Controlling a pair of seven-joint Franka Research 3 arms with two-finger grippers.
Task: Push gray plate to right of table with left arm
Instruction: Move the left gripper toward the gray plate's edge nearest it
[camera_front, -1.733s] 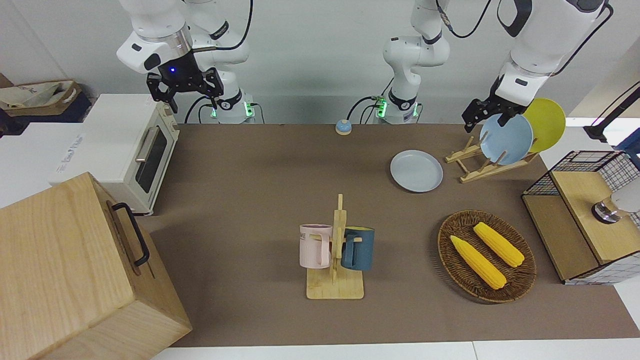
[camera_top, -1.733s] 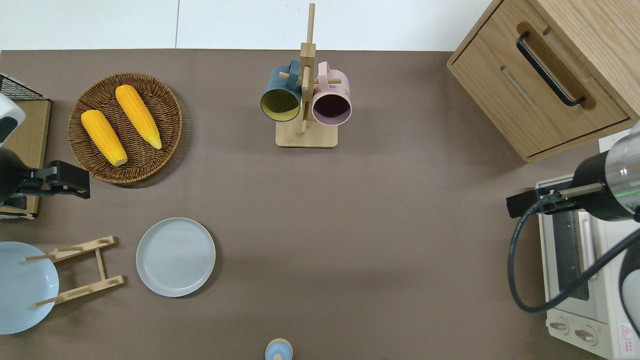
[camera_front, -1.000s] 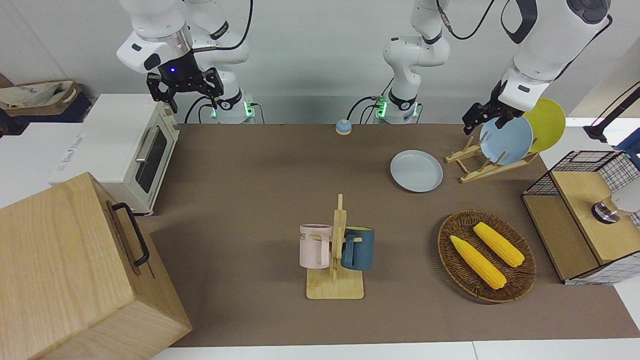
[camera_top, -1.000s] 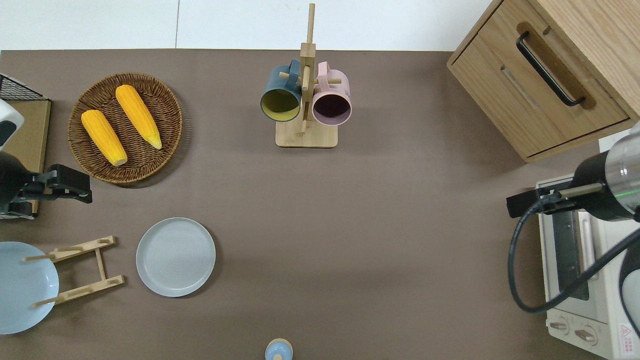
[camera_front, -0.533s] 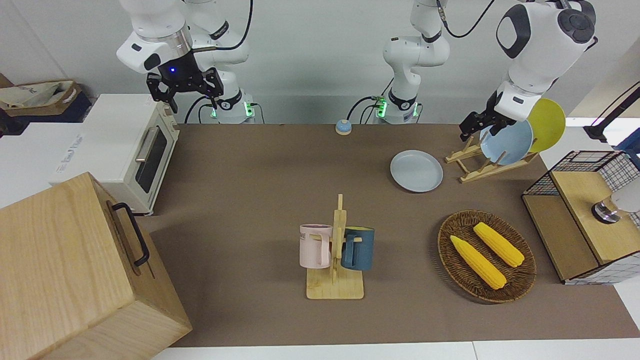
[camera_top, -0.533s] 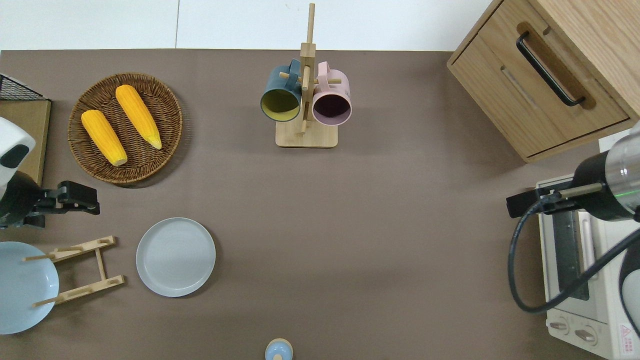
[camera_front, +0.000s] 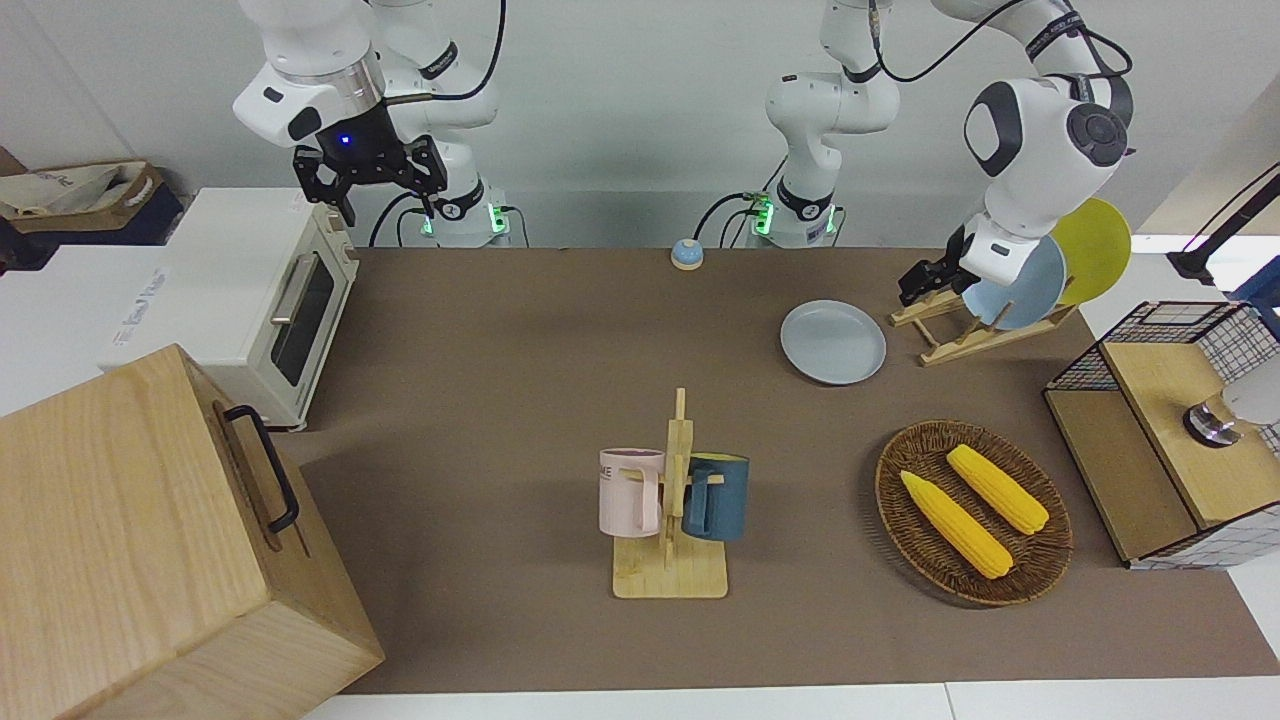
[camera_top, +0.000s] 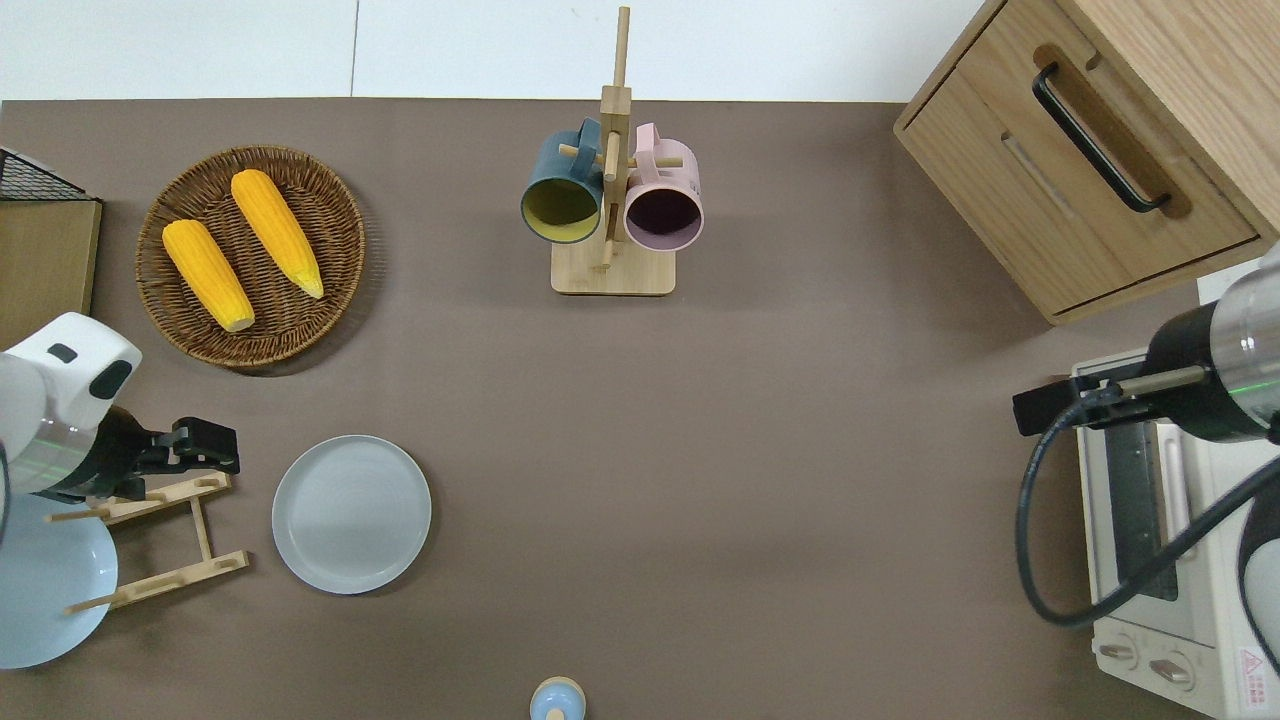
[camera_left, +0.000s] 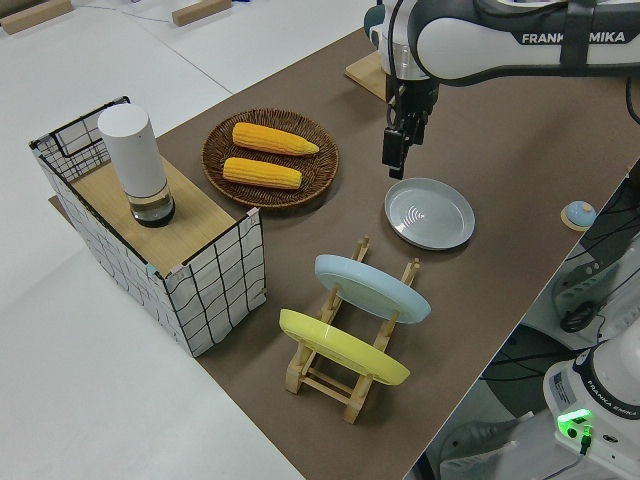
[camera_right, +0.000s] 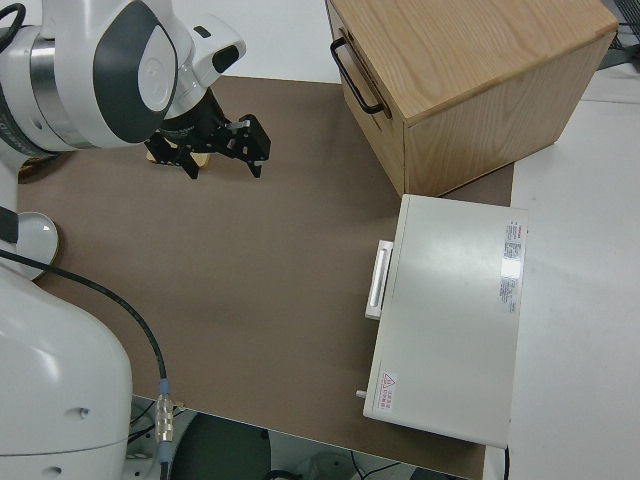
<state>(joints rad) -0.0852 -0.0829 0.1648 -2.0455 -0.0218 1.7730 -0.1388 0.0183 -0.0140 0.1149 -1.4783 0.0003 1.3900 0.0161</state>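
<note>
Gray plate (camera_top: 351, 514) flat on table (camera_top: 750, 450), beside the wooden rack (camera_top: 160, 540). Left hand (camera_top: 205, 459) empty, over the rack's end; fingers fully open. Should drop low beside the rim, then push sideways steadily. Right arm parked.

Left end effector (camera_top: 215, 446) airborne, tilted

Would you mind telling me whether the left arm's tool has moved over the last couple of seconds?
Yes. In the overhead view the left tool has moved from near the wicker basket toward the wooden plate rack and the gray plate.
</note>
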